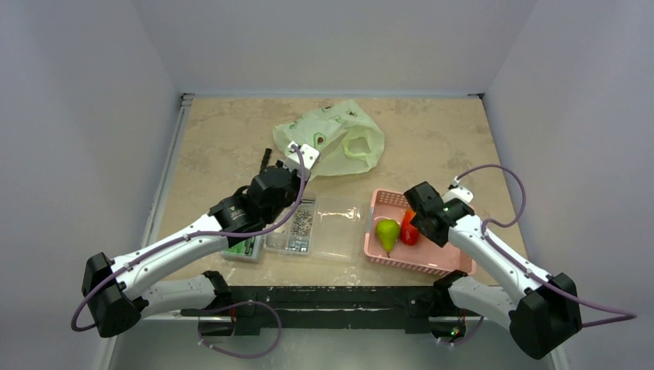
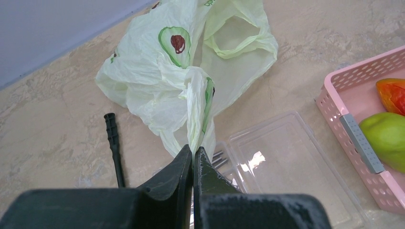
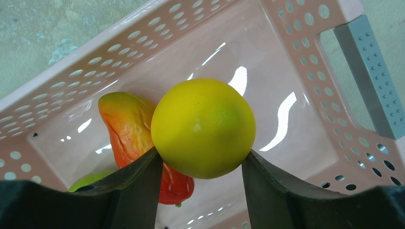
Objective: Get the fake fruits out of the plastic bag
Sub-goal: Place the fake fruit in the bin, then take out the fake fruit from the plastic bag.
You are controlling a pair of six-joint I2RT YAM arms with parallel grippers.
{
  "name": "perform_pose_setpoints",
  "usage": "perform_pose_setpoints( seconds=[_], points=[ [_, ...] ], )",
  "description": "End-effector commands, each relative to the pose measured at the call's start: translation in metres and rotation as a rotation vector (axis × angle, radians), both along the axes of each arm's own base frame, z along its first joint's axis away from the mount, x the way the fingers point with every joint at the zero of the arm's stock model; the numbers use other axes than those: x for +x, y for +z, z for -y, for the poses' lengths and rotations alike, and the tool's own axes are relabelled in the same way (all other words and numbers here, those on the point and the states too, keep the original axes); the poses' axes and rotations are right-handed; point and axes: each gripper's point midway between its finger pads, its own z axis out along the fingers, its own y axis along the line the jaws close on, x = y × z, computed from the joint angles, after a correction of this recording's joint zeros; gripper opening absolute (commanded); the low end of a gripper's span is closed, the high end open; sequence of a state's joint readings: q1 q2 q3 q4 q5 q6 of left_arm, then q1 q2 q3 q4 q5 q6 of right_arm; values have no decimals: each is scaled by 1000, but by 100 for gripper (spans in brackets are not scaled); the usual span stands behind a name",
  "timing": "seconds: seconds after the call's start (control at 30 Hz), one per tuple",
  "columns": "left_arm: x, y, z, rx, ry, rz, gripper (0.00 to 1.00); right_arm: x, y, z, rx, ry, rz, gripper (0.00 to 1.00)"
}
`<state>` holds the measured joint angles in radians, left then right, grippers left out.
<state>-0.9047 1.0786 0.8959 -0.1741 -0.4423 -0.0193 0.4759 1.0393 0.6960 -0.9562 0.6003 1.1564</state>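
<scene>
Several avocado prints (image 2: 174,40) mark the plastic bag (image 2: 153,81) pinched in the left fingers (image 2: 176,176); right fingers (image 3: 138,181) clamp the yellow lemon (image 3: 203,126).

We are in a robotics lab cell built for tabletop trials. In the top view, plain pale grey partition walls (image 1: 85,116) close in the beige stone-patterned tabletop (image 1: 224,146) on the left, far and right sides. Along the bottom of the frame a black metal mounting rail (image 1: 324,297) carries two jointed machines, a white-and-black robot arm at lower left (image 1: 173,247) and its twin at lower right (image 1: 501,260), each trailing a loose purple cable (image 1: 524,193). The tabletop holds staged props. Right of centre, a pink perforated plastic basket (image 1: 416,264) holds a glossy green plastic pear (image 1: 387,233), and beside it lies a clear compartmented plastic box (image 1: 339,223) with small metal hardware.
</scene>
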Motion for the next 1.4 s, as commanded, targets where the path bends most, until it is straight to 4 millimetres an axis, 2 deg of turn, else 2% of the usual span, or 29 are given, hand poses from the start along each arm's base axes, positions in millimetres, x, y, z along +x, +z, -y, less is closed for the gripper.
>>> perform_pose_setpoints(
  seconds=[0.0, 0.33, 0.43, 0.53, 0.67, 0.73, 0.77, 0.83, 0.97, 1.03, 1.07, 1.17, 1.3, 1.37],
  points=[
    [1, 29, 2, -75, 12, 46, 0, 9, 1, -5, 36, 14, 63, 48],
    [2, 28, 2, -71, 11, 45, 0, 10, 14, -7, 60, 40, 110, 76],
    [2, 28, 2, -71, 13, 46, 0, 11, 27, -8, 62, 61, 129, 78],
    [1, 29, 5, -79, -2, 42, 0, 21, 50, -16, 88, 127, 206, 78],
    [0, 28, 4, -78, -3, 40, 0, 48, 80, -61, 235, 312, 352, 78],
    [0, 28, 4, -75, 1, 41, 0, 59, 98, -90, 303, 435, 418, 78],
    [1, 28, 3, -74, 4, 42, 0, 70, 116, -110, 347, 508, 493, 78],
    [1, 26, 3, -73, 3, 41, 0, 80, 139, -144, 418, 626, 575, 77],
    [1, 25, 4, -69, 1, 37, 0, 101, 168, -200, 503, 764, 715, 75],
    [2, 24, 3, -63, 4, 41, 0, 120, 168, -221, 536, 770, 750, 73],
    [2, 25, 3, -61, 7, 43, 0, 128, 174, -228, 560, 764, 789, 72],
    [2, 26, 1, -60, 14, 48, 0, 157, 165, -247, 612, 713, 847, 68],
    [2, 25, 0, -68, 16, 50, 0, 190, 145, -267, 695, 629, 907, 62],
    [2, 24, -1, -63, 17, 54, 0, 206, 128, -277, 716, 597, 899, 54]
  ],
)
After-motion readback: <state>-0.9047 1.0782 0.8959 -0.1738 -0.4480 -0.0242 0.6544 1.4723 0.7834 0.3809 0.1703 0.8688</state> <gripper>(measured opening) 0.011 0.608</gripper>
